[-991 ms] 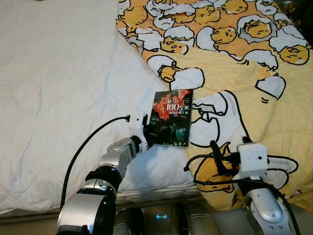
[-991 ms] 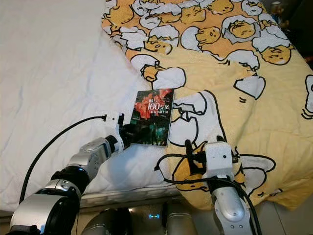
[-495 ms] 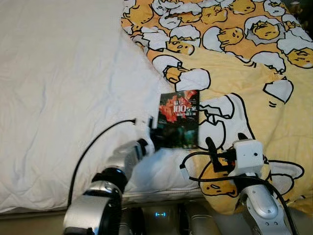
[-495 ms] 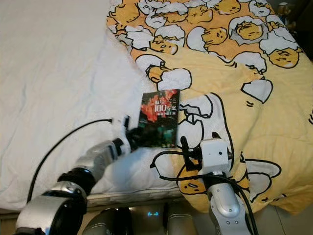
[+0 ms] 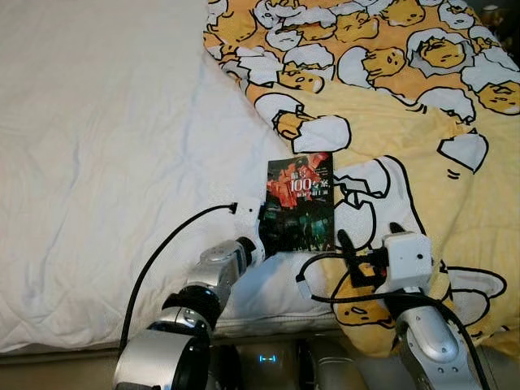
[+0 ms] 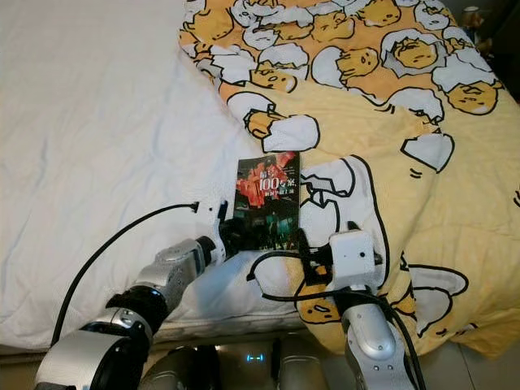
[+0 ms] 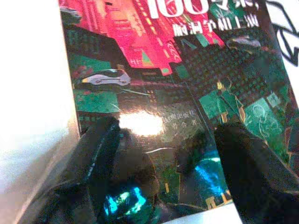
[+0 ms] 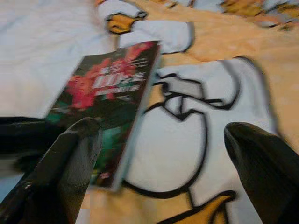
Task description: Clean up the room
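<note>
A paperback book (image 5: pixel 301 203) with a dark red-and-green cover lies flat on the bed, where the white quilt meets the yellow duvet. My left gripper (image 5: pixel 263 236) is at the book's near left corner. In the left wrist view its fingers (image 7: pixel 100 154) stand open, spread over the lower part of the cover (image 7: pixel 163 93). My right gripper (image 5: pixel 351 253) hovers just right of the book's near right corner, over the duvet. It is wide open, and in the right wrist view the book (image 8: pixel 103 98) lies ahead beside one finger (image 8: pixel 65 163).
The white quilt (image 5: pixel 106 162) covers the bed's left half. The egg-patterned yellow duvet (image 5: pixel 422 138) is rumpled over the right half. The mattress front edge (image 5: pixel 260 323) runs just below both grippers. Black cables loop by each wrist.
The view shifted slightly. My left gripper slid from the book's left edge to its near left corner. My right gripper moved left, closer to the book.
</note>
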{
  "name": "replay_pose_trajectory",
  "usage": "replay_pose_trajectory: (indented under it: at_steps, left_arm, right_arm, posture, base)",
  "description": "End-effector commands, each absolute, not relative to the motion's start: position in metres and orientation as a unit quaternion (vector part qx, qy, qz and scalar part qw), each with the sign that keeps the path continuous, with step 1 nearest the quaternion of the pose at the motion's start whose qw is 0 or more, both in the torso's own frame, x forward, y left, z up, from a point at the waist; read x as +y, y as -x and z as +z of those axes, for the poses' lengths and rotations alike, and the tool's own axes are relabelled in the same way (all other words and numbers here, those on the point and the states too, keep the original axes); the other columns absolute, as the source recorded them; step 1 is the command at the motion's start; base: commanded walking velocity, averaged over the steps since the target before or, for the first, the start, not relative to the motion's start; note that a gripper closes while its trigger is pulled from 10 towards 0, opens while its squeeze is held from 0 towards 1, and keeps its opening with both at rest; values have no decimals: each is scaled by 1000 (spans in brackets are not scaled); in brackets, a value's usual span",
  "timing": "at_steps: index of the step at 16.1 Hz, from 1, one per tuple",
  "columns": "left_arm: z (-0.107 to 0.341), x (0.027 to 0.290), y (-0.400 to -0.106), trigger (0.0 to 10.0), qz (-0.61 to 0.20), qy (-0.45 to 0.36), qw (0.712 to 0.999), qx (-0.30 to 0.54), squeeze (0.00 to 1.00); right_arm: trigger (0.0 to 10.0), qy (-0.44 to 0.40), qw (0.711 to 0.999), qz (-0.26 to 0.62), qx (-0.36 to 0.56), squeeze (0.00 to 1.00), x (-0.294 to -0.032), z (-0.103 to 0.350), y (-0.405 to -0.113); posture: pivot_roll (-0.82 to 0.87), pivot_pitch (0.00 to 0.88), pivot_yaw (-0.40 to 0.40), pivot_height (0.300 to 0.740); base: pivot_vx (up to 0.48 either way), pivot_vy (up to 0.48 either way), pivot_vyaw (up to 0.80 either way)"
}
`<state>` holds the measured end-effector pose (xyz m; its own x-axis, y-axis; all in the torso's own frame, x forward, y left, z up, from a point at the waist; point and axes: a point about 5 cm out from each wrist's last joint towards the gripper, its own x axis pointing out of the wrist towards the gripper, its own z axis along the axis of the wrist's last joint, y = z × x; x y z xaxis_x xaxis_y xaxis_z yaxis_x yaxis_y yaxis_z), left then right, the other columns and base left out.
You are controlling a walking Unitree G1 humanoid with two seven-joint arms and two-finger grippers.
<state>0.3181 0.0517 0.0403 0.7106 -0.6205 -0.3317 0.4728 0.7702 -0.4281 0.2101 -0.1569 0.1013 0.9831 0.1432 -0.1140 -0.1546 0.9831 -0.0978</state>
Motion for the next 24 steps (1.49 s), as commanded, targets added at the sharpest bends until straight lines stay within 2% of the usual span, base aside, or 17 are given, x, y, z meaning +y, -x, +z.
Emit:
replay_pose_trajectory:
  at_steps: [1, 7, 12, 15, 19, 20, 21, 22, 23, 24]
  left_arm:
    - [6, 48, -290, 0, -282, 187, 885, 320, 0]
    - [22, 43, -302, 0, -274, 277, 877, 281, 0]
    - [39, 40, -311, 0, -316, 283, 876, 229, 0]
    - [51, 46, -319, 0, -324, 301, 876, 192, 0]
    - [91, 63, -341, 0, -333, 351, 870, 97, 0]
    - [91, 63, -341, 0, -333, 351, 870, 97, 0]
    - [110, 74, -347, 0, -340, 326, 880, 58, 0]
    - [109, 78, -349, 0, -328, 280, 900, 65, 0]
    - [103, 83, -349, 6588, -298, 205, 930, 72, 0]
    - [93, 89, -346, 10000, -266, 118, 953, 85, 1000]
  right_arm:
    - [10000, 33, 989, 98, 103, 0, -156, 85, -203]
    - [10000, 30, 982, 134, 132, 0, -154, 75, -197]
    - [10000, 30, 983, 123, 133, 0, -160, 76, -199]
    - [10000, 28, 984, 114, 134, 0, -164, 75, -202]
    - [10000, 28, 984, 116, 134, 0, -163, 75, -205]
    - [10000, 28, 984, 116, 134, 0, -163, 75, -205]
    - [10000, 27, 983, 119, 134, 0, -162, 73, -206]
    - [10000, 26, 983, 120, 134, 0, -161, 73, -207]
    - [10000, 26, 983, 120, 133, 0, -161, 73, -207]
    - [10000, 28, 984, 121, 131, 0, -161, 73, -207]
  posture:
    - [-338, 210, 48, 731]
    - [-339, 219, 39, 731]
    - [-332, 221, 30, 731]
    - [-330, 216, 27, 731]
    - [-315, 211, 28, 731]
    - [-315, 211, 28, 731]
    - [-309, 209, 29, 731]
    - [-305, 208, 30, 731]
    - [-305, 206, 32, 731]
    - [-306, 205, 35, 731]
  base:
    - [0, 0, 0]
    - [0, 0, 0]
    - [0, 0, 0]
    - [0, 0, 0]
    - [0, 0, 0]
    - [0, 0, 0]
    - [0, 0, 0]
    - [0, 0, 0]
    - [0, 0, 0]
    - [0, 0, 0]
